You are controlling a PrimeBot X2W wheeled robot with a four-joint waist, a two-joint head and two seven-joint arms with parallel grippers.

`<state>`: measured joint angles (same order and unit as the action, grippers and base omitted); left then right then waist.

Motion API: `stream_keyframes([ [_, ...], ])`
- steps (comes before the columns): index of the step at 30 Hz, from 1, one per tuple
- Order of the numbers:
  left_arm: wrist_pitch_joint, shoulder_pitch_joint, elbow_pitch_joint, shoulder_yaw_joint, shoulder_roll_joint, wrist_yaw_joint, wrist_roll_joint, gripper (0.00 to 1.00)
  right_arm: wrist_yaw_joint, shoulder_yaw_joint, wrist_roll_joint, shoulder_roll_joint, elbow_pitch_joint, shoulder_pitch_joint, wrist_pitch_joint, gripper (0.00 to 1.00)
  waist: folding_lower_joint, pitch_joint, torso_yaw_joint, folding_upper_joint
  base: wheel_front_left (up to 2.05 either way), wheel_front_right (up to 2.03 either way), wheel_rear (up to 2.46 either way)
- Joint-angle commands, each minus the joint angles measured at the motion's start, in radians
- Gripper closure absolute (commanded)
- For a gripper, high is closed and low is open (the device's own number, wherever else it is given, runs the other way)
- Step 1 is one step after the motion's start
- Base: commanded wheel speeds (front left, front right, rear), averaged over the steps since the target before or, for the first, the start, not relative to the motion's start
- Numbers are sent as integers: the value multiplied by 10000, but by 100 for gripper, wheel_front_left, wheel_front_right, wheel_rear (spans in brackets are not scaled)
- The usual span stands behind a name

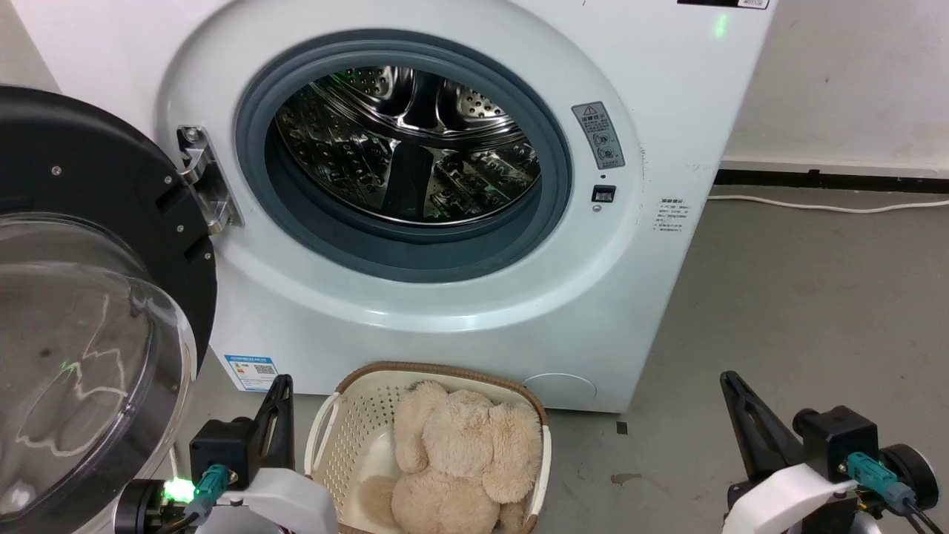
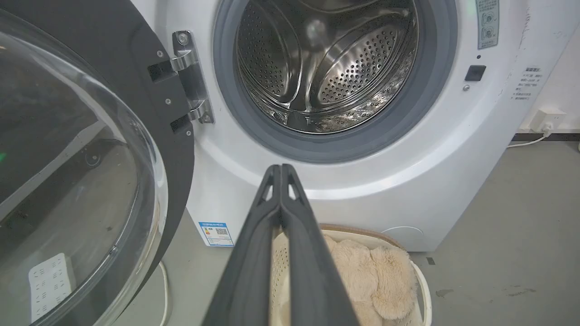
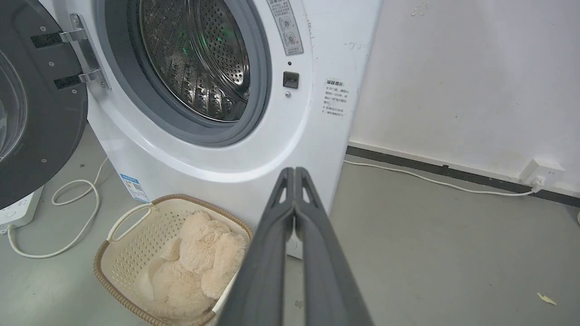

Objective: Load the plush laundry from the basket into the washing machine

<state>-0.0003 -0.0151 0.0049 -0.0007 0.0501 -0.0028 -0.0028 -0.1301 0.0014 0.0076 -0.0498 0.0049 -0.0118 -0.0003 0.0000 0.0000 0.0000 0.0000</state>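
Plush laundry (image 1: 460, 460) is seen lying inside the basket (image 1: 437, 368), filling most of it, with its rounded limbs bunched toward the basket's right side. It is judged to be light, soft and squashy, neither fragile nor slippery, though bulky. A hold is best taken deep on a thick limb or on the body, since loose fur alone could pull free. The left claw (image 2: 281, 168) is held closed and empty near the basket's left side, touching neither basket nor plush. The right claw (image 3: 294, 171) is likewise closed on nothing, well apart to the basket's right. Just behind the basket, the washing machine (image 1: 652, 297) is found with its door (image 1: 89, 185) swung open.
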Motion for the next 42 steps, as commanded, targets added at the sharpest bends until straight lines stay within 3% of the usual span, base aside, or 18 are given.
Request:
stream_keyframes([
  [1,3,151,-49,7,1,28,28,100,-6,-14,-76,-4,-49,118,3,100,0,0,0,0,0,0,0],
  [15,3,151,-49,7,1,28,28,100,-6,-14,-76,-4,-49,118,3,100,0,0,0,0,0,0,0],
  [16,-1,-2,2,-1,0,-2,0,0,0,0,8,0,2,-1,-1,0,0,0,0,0,0,0,0],
  [42,-455,340,592,-644,0,-61,-170,0,-1,-278,563,-1,-71,135,-455,0,0,672,-252,0,0,0,0],
])
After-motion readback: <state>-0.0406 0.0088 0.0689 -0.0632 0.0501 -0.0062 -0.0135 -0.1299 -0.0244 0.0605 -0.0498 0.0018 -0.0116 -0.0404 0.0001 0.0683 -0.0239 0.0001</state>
